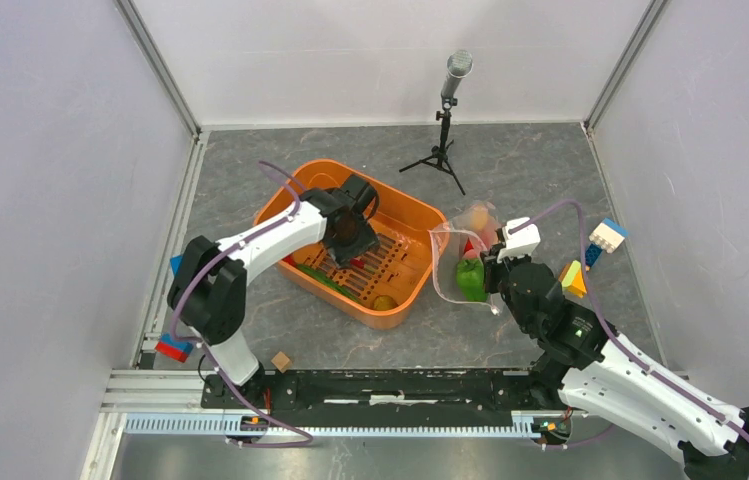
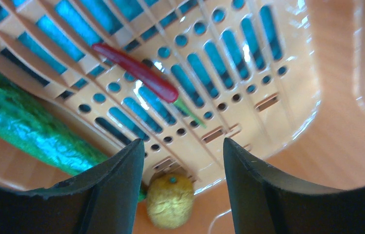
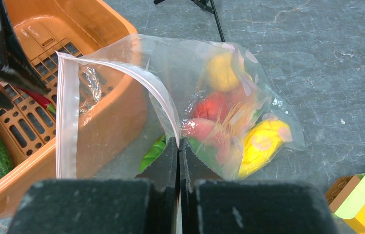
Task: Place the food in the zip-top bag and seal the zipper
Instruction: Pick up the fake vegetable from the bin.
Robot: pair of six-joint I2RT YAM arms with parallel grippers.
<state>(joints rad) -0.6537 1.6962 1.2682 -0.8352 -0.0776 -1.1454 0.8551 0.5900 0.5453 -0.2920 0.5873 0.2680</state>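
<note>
The clear dotted zip-top bag (image 3: 229, 97) lies right of the orange basket (image 1: 405, 215), mouth open toward it, with red, yellow and green toy food inside. My right gripper (image 3: 179, 142) is shut on the bag's zipper edge (image 3: 146, 80) and shows in the top view (image 1: 495, 270). My left gripper (image 2: 182, 151) is open and empty inside the basket, above a thin red pepper (image 2: 136, 70), a long green cucumber (image 2: 24, 126) and a small yellow fruit (image 2: 170, 200). It shows in the top view (image 1: 350, 240).
A microphone on a tripod (image 1: 445, 120) stands behind the basket. Coloured building blocks (image 1: 595, 250) lie right of the bag, more blocks (image 1: 175, 345) at the left edge, and a small wooden cube (image 1: 281, 361) near the front rail.
</note>
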